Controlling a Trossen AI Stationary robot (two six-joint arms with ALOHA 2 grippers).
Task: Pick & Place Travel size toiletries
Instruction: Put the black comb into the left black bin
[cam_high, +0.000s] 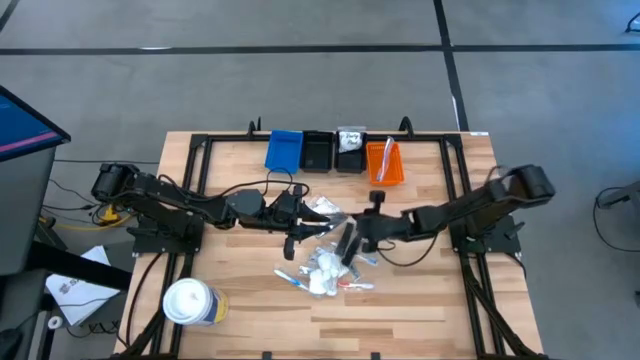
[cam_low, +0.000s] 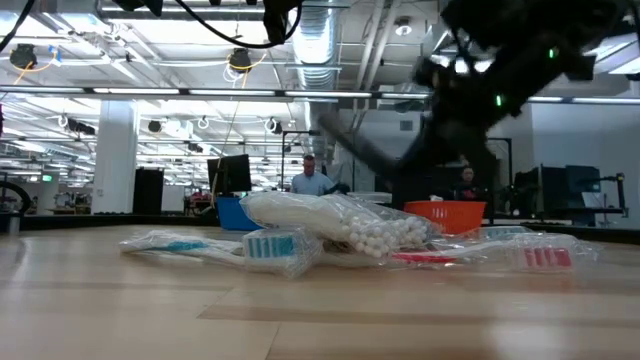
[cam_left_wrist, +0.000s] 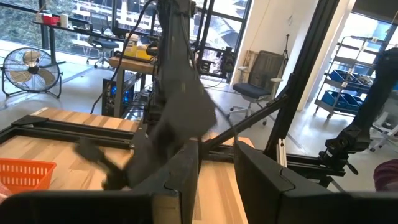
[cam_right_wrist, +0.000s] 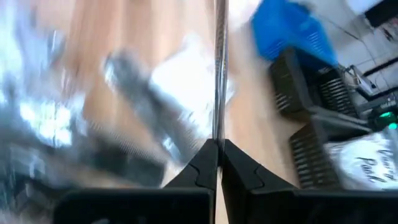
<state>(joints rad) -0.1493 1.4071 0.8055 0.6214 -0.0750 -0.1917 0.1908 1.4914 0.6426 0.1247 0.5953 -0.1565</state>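
The toiletries (cam_high: 325, 268) lie mid-table (cam_high: 420, 300); four bins (cam_high: 335, 153) line the far edge; a tub (cam_high: 190, 302) occupies the near-left corner.

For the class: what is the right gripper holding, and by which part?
The right gripper is shut on a thin dark comb, pinching its end; the rest sticks out ahead.

**Four Cameras Around One Table**

The high camera looked straight down on the whole table (cam_high: 250, 310) and both arms. The low camera sat at table-top height, very near the pile of toiletries (cam_low: 340, 232), and faced the room behind. Each wrist camera looked forward past its own fingers. The orange bin (cam_high: 384, 162) appeared in the high, low and left wrist views.
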